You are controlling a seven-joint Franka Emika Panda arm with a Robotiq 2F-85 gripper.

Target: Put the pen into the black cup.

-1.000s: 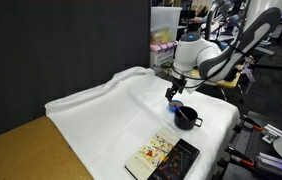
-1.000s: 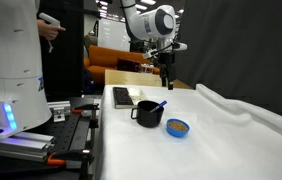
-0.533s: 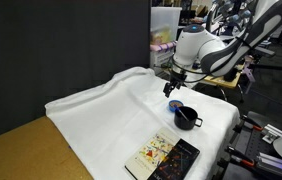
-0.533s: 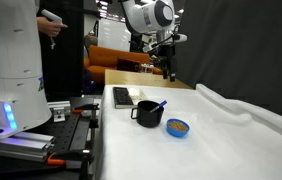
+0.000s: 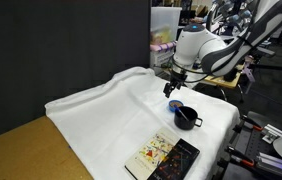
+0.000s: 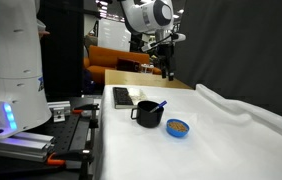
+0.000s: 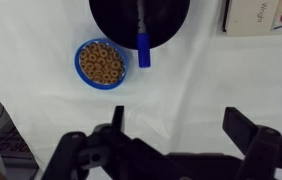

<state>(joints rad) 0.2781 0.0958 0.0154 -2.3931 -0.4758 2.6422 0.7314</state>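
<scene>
Wrist view: the two dark fingers (image 7: 116, 126) of the Robotiq gripper (image 7: 181, 132) stand wide apart with nothing between them, above the white cloth (image 7: 201, 90) that covers the table. At the top edge lies the squat black round cup (image 7: 166, 20). The thin dark-bluish pen (image 7: 141, 40) rests inside it, its blue end jutting over the rim toward the camera. Just beside the cup is a small round blue dish (image 7: 79, 64) filled with ring-shaped cereal. The corner of a colourful book (image 7: 261, 14) shows at upper right.

Exterior views: the gripper (image 5: 171, 88) (image 6: 167, 68) hangs in the air, well clear of the cup (image 5: 186, 118) (image 6: 147, 114) and touching nothing. In an exterior view the pen (image 6: 158, 104) leans out of the cup's mouth, with the blue dish (image 6: 178, 132) near it on the cloth. In an exterior view the book (image 5: 153, 152) lies flat near the table's front edge, with a black rectangular slab (image 5: 181, 158) alongside it.
</scene>
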